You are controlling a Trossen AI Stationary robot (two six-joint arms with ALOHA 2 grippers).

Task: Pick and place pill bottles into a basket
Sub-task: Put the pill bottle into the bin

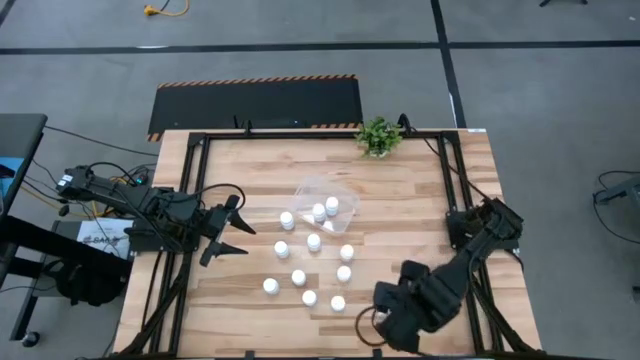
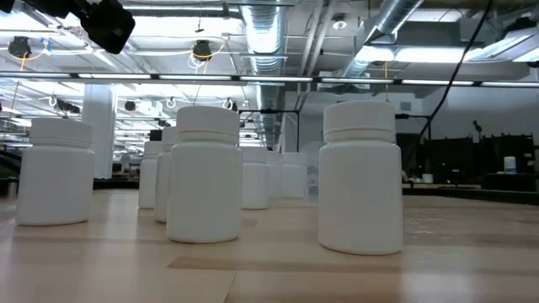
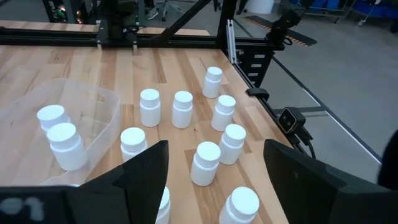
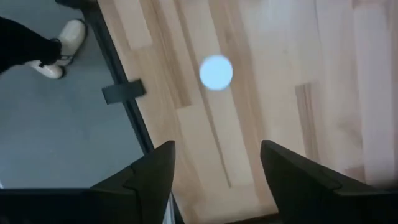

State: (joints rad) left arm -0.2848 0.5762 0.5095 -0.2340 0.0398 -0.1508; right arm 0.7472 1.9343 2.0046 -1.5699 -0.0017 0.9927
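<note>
We hold our left tool [image 1: 232, 232] spread wide and empty at the counter's [image 1: 420, 195] left side, facing the loose pill bottles [image 1: 299, 277], because from there it can move down toward the nearest one. Our right tool [image 1: 402, 305] hangs low at the near edge, fingers also apart, holding nothing, over one bottle [image 4: 216, 72]. The basket [image 1: 305, 190], a clear shallow tub, sits mid-counter toward the plant [image 1: 378, 136] with two bottles inside; the rest stand upright just in front of it, small, white, capped, alike.
</note>
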